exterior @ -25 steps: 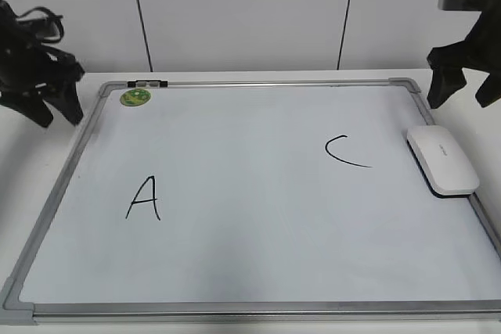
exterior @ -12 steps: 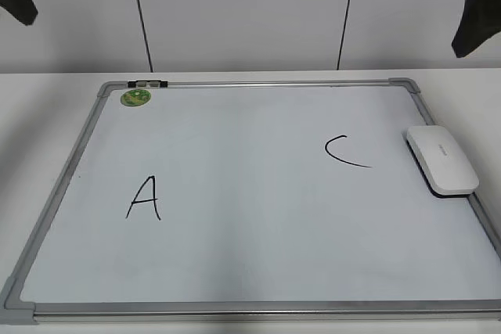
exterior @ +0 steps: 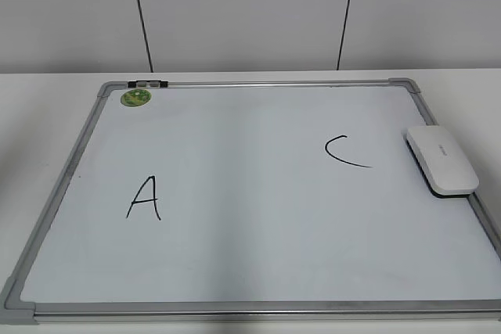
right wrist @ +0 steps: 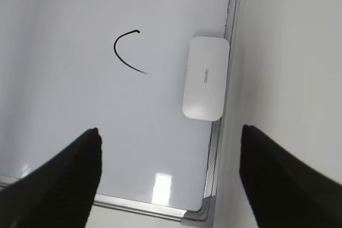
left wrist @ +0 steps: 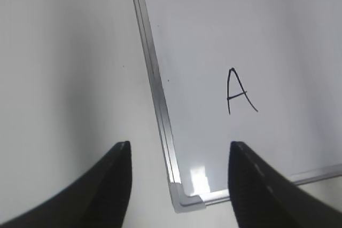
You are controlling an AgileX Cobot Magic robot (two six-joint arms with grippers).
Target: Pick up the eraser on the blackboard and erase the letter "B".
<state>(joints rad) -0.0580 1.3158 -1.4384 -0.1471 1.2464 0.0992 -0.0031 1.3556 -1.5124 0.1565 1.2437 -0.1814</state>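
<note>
The blackboard (exterior: 250, 217) is a white dry-erase board with a grey frame, lying flat on the table. The white eraser (exterior: 441, 159) rests on its right edge, partly over the frame; it also shows in the right wrist view (right wrist: 206, 78). No letter "B" shows; the board between the black "A" (exterior: 145, 198) and the black "C" (exterior: 344, 152) is bare. Neither gripper shows in the exterior view. My left gripper (left wrist: 179, 156) is open and empty, high above the board's near left corner. My right gripper (right wrist: 170, 148) is open and empty, high above the near right corner.
A round green sticker (exterior: 135, 98) sits at the board's far left corner beside a small clip (exterior: 147, 83) on the frame. White table (exterior: 47, 115) surrounds the board. A pale panelled wall (exterior: 235, 13) stands behind.
Both arms rose from beside the board's far corners and left the exterior view. The eraser and the letters have not moved.
</note>
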